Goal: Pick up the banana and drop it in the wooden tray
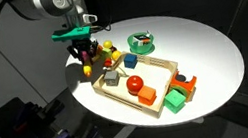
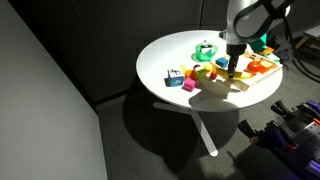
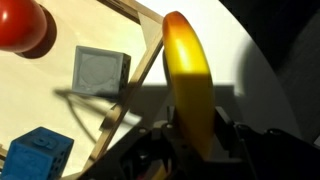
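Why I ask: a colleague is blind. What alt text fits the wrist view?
The tool grips a yellow banana above the rim of the tray. In the tray lie a red ball, a grey block and a blue block; white table lies right.

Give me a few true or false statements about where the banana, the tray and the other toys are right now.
1. The gripper has its jaws closed on the banana. True.
2. The banana lies flat inside the wooden tray. False: it is held in the jaws, by the tray's rim.
3. A red ball sits in the tray. True.
4. The table is square. False: it is round.
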You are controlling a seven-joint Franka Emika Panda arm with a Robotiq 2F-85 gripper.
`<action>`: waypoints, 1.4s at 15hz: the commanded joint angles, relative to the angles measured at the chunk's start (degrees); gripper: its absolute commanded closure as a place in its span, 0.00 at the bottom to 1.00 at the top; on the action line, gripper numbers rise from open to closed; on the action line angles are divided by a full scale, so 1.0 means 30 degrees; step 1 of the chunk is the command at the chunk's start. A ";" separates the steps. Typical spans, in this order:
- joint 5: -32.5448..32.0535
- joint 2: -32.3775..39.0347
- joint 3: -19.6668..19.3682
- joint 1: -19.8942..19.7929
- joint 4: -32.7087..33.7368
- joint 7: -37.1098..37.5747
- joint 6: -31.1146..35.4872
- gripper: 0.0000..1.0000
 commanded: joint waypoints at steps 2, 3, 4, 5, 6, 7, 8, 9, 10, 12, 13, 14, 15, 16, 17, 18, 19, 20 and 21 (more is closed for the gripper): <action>0.0703 -0.0531 -0.0384 -0.0399 0.0444 0.1675 -0.0428 0.85; 0.0814 -0.0572 -0.0471 -0.0473 0.0494 0.1955 -0.0431 0.85; 0.0927 -0.0641 -0.0571 -0.0548 0.0521 0.2249 -0.0443 0.85; 0.1052 -0.0701 -0.0679 -0.0641 0.0558 0.2539 -0.0499 0.85; 0.1183 -0.0752 -0.0780 -0.0728 0.0599 0.2807 -0.0562 0.85; 0.1347 -0.0807 -0.0894 -0.0807 0.0636 0.3050 -0.0636 0.85; 0.1469 -0.0878 -0.1022 -0.0893 0.0658 0.3264 -0.0688 0.85; 0.1525 -0.0939 -0.1140 -0.0959 0.0663 0.3482 -0.0694 0.85; 0.1554 -0.0963 -0.1284 -0.1042 0.0706 0.3639 -0.0740 0.85; 0.1493 -0.0974 -0.1576 -0.1212 0.0775 0.3993 -0.0719 0.85; 0.1450 -0.0963 -0.1714 -0.1292 0.0811 0.4104 -0.0699 0.85; 0.1463 -0.0873 -0.1864 -0.1419 0.0902 0.4133 -0.0685 0.85; 0.1440 -0.0785 -0.2007 -0.1529 0.0995 0.4186 -0.0688 0.85; 0.1472 -0.0733 -0.2099 -0.1651 0.1064 0.4117 -0.0681 0.85; 0.1480 -0.0637 -0.2219 -0.1799 0.1145 0.4055 -0.0618 0.85; 0.1471 -0.0544 -0.2328 -0.1926 0.1225 0.3993 -0.0533 0.85; 0.1447 -0.0462 -0.2437 -0.2037 0.1311 0.3972 -0.0497 0.85; 0.1455 -0.0365 -0.2520 -0.2157 0.1395 0.3926 -0.0458 0.85; 0.1475 -0.0296 -0.2589 -0.2266 0.1461 0.3915 -0.0430 0.85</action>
